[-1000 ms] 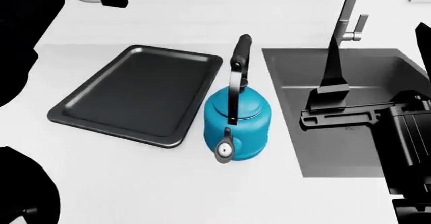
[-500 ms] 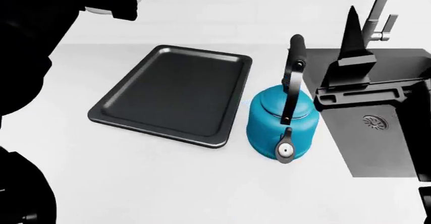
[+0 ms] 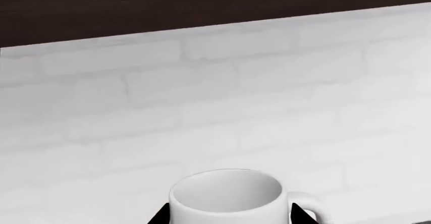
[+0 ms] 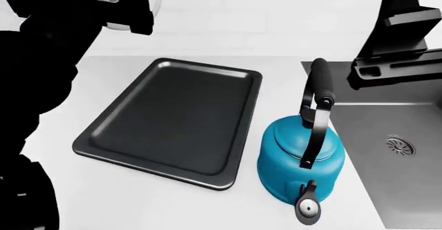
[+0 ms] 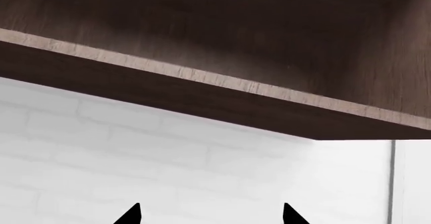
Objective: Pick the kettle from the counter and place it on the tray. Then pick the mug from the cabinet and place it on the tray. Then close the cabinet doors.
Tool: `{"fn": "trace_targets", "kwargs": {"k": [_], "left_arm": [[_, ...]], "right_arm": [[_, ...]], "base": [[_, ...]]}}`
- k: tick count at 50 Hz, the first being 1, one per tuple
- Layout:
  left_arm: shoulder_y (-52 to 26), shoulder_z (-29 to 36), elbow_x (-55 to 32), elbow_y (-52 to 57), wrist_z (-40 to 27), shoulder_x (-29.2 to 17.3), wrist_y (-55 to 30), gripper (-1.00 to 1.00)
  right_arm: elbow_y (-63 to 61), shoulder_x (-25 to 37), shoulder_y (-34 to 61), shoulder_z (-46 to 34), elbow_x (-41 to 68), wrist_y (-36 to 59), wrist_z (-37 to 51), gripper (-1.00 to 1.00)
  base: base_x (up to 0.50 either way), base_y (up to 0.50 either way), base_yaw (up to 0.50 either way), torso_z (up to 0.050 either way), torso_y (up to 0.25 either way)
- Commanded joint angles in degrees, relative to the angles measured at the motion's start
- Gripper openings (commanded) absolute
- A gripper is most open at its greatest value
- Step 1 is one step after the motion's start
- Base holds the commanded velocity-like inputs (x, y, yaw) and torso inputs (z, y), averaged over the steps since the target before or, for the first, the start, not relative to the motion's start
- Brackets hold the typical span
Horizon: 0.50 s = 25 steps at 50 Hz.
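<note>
L tool [image 3: 232,219] grips mug [image 3: 225,196]; kettle [image 4: 300,160] beside tray [image 4: 173,121] on counter [image 4: 138,204].

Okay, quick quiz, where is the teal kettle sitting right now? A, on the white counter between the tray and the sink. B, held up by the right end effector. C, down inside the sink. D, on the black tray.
A: in the head view the kettle stands on the white counter, right of the empty tray and left of the sink.
</note>
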Motion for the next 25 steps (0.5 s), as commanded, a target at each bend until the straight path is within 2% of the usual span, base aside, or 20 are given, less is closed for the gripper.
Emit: {"fn": "trace_targets", "kwargs": {"k": [1,7,18,25], "left_arm": [[0.3,5.5,4.6,-11.1,1.3,2.5,9.4,-1.00],[-0.2,9.8,9.5,-25.5,2.9,6.2,18.8,-1.00],[-1.1,12.8,12.7,-42.6,5.1,11.6,29.0,-1.00],[0.5,14.8,14.4,-50.8,6.2,13.4,34.4,-1.00]], "right_arm": [[-0.4,0.2,0.4,0.4,0.3,0.0,0.5,1.00],[-0.4,-0.2,1.1,-0.3,0.4,1.6,1.5,1.00],[0.0,-0.1,-0.1,-0.3,-0.8,1.4,1.1,1.00],[-0.2,0.5,-1.5,-0.1,-1.7,0.7,0.6,1.00]], "base": [[0.00,0.00,0.00,0.000,0.000],[0.00,0.00,0.00,0.000,0.000],[0.00,0.00,0.00,0.000,0.001],[0.00,0.00,0.00,0.000,0.000]]}}
